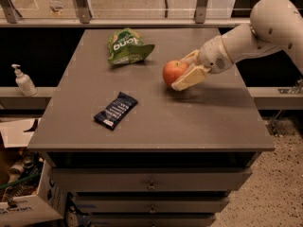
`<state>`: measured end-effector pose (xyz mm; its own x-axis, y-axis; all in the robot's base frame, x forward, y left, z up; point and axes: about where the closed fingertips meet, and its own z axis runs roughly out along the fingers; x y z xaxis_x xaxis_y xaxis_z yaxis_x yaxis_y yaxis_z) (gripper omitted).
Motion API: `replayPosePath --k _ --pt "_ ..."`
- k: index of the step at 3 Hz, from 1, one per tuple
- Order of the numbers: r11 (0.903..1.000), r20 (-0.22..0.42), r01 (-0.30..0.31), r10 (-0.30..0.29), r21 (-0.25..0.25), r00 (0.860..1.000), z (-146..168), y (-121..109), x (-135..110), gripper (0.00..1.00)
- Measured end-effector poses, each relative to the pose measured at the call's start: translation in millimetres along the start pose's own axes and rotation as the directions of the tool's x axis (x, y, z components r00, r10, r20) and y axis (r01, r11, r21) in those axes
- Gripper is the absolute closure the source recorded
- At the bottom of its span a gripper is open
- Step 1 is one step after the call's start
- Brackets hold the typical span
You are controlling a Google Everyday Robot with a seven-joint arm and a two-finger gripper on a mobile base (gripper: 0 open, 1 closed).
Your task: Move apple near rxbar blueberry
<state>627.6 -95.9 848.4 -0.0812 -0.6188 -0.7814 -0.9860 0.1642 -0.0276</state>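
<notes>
A white robot arm is reaching in from the upper right, its gripper (179,74) closing cream fingers (191,77) around a red-orange apple (172,71) right of the frame's centre, over a grey table (213,122). A dark navy rxbar blueberry (116,109) is lying diagonally at lower left, well apart from the apple, its white lettering too small to read. A crumpled green chip bag (127,46) is sitting at upper centre, its white writing unreadable. A pump bottle (23,81) is standing at far left. Drawers (151,178) are showing beneath the tabletop, above speckled floor (274,183).
</notes>
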Motion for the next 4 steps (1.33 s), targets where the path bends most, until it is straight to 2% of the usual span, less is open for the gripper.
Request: replayPosePath --k 1,2,3,4 --pt "0.9958 -0.027 0.049 -0.052 -0.077 0.998 31.4 21.8 -4.0 1.0" --pt "0.9879 -0.026 0.077 -0.081 -0.135 0.996 52.6 39.6 -10.2 1.0" --pt "0.9876 -0.026 0.078 -0.082 -0.136 0.996 53.1 40.1 -10.5 1.0" --pt "0.9784 -0.005 0.107 -0.109 -0.177 0.994 64.6 53.3 -21.9 1.0"
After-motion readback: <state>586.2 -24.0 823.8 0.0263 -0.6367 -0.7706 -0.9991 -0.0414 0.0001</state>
